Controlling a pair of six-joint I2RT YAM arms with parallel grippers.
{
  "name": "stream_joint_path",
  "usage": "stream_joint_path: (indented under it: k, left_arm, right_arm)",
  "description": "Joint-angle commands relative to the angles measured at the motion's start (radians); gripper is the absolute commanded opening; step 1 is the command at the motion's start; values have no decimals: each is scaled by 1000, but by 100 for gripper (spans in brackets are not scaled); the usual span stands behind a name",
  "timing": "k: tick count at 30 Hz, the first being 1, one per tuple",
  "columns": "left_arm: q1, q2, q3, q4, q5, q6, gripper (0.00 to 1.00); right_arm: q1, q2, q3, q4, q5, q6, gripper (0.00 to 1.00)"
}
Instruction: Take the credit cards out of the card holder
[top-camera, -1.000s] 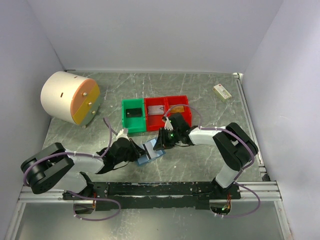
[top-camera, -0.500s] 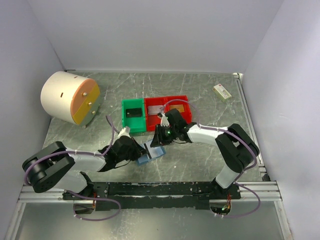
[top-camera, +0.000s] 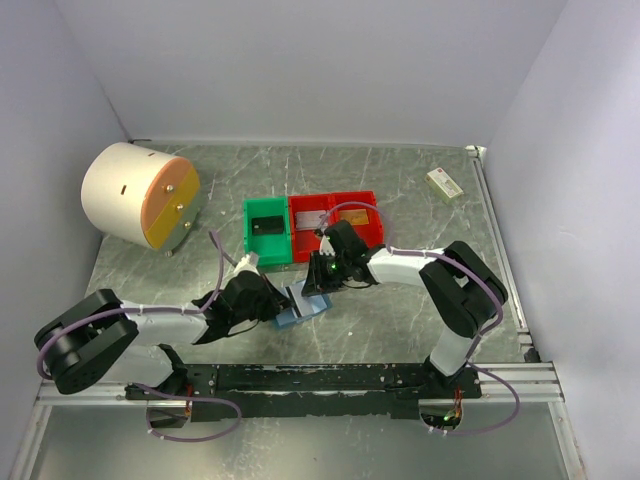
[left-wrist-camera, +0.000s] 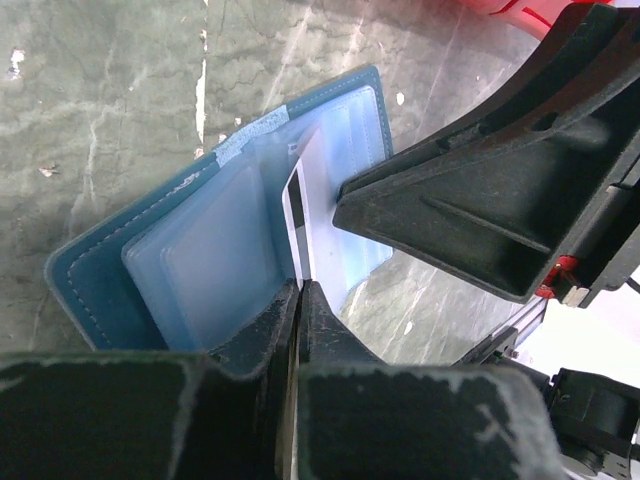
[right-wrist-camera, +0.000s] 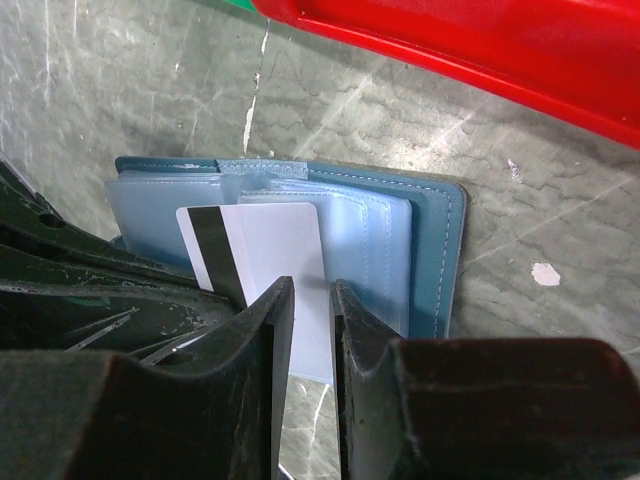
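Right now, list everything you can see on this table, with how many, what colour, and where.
card holder: one, blue, open, centre front.
credit card: one visible, white with black stripe, poking from card holder.
bins: one green, two red, row behind card holder.
flat items: three, dark, grey, orange, one per bin.
drum: one, cream with orange face, far left.
box: one, cream, far right corner.
left gripper: black, shut at credit card's edge.
right gripper: black, jaws astride credit card, grip unclear.
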Motion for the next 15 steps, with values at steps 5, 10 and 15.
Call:
stream_joint_path:
  k: [5, 10, 15]
  left_arm:
    - [-6, -3, -2, -110, -35, 15, 15]
    - [-6, 4, -7, -53, -12, 14, 30]
    - [-7, 52, -50, 133, 38, -18, 40]
  right_arm:
    - [-1, 30, -22, -63, 93, -11, 22]
    - [-1, 40, -12, -59, 64, -13, 22]
    - [-1, 42, -13, -54, 57, -2, 22]
